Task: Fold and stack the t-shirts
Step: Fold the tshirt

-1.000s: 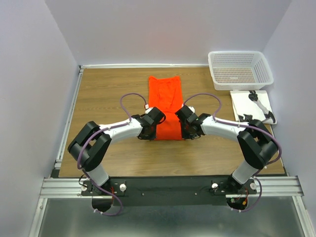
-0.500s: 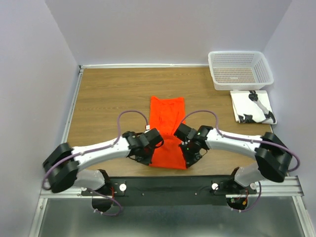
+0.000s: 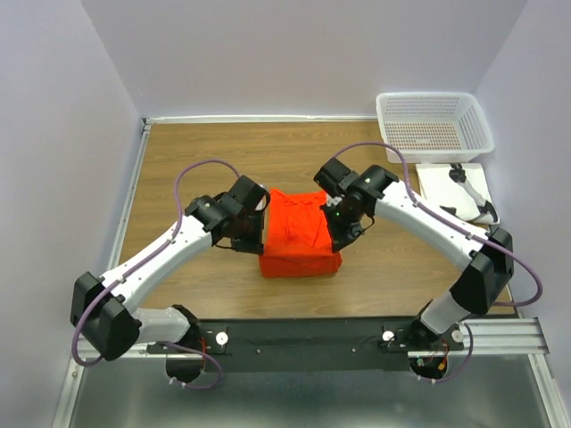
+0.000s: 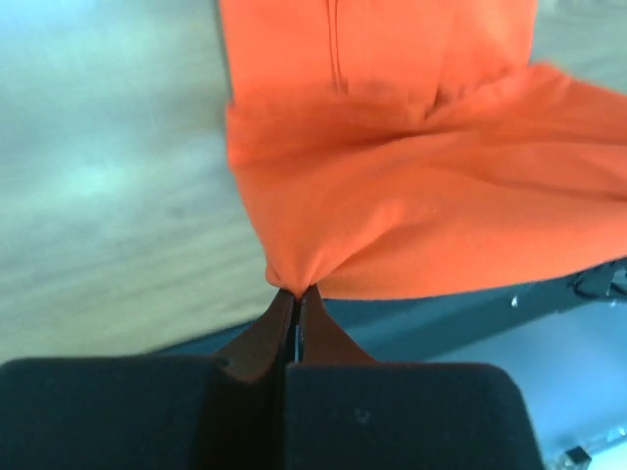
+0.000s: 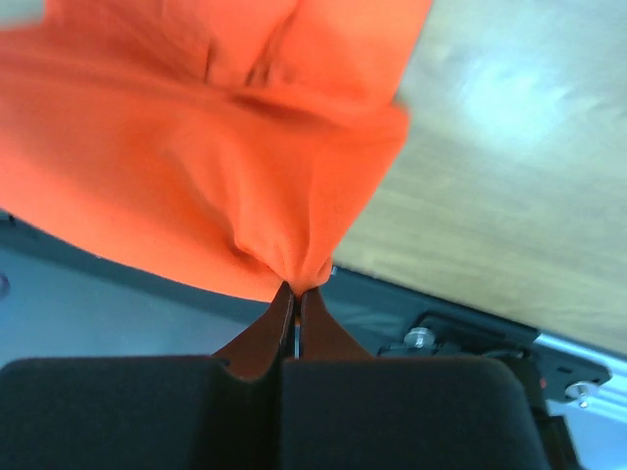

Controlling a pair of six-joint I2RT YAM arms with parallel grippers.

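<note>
Both arms had carried the hem from near to far: my left gripper (image 4: 296,293) pinched the t-shirt (image 3: 301,245), doubled at mid-table, my right gripper (image 5: 297,290) pinched it too, so this fold was still in the air

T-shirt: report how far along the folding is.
Done: the t-shirt is already narrowed, with no sleeves sticking out. In hand: the left gripper and right gripper are each shut on a pinch of its cloth, holding one end raised above the part lying on the table. Left: lay that end down, let go, and stack it. A second shirt is visible, folded, at the right.
</note>
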